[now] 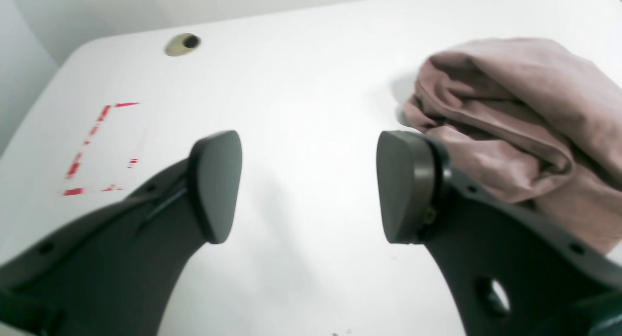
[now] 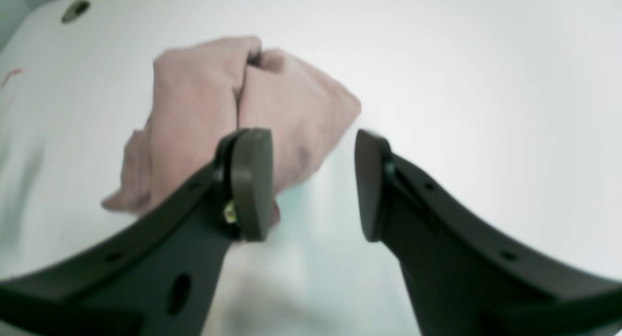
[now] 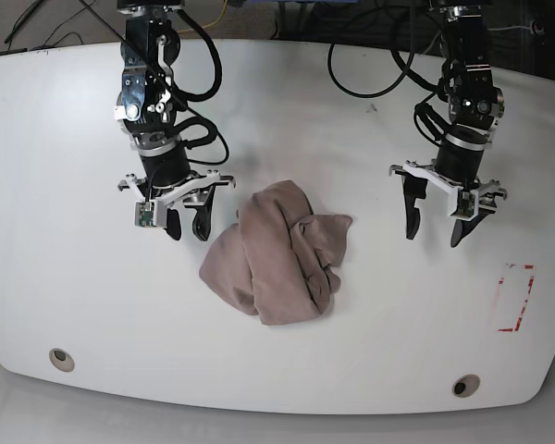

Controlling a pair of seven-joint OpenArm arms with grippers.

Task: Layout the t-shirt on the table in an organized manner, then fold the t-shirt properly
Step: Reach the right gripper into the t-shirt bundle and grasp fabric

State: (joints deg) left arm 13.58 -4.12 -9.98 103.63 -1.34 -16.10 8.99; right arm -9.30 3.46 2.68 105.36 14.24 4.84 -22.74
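Two grippers, left gripper (image 3: 436, 228) and right gripper (image 3: 187, 226), spread, empty, flanking crumpled t-shirt (image 3: 279, 252) mid-table (image 3: 74, 277); bare surface around

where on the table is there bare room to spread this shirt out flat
Bare table lies between the crumpled t-shirt and the red tape rectangle, and along the front edge between the two grommet holes. It is crowded beside the right gripper, close to the shirt; the left gripper stands apart.

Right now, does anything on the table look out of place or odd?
Yes: the t-shirt lies bunched in a crumpled heap mid-table, not spread flat. Both the left gripper and right gripper are open, holding nothing.
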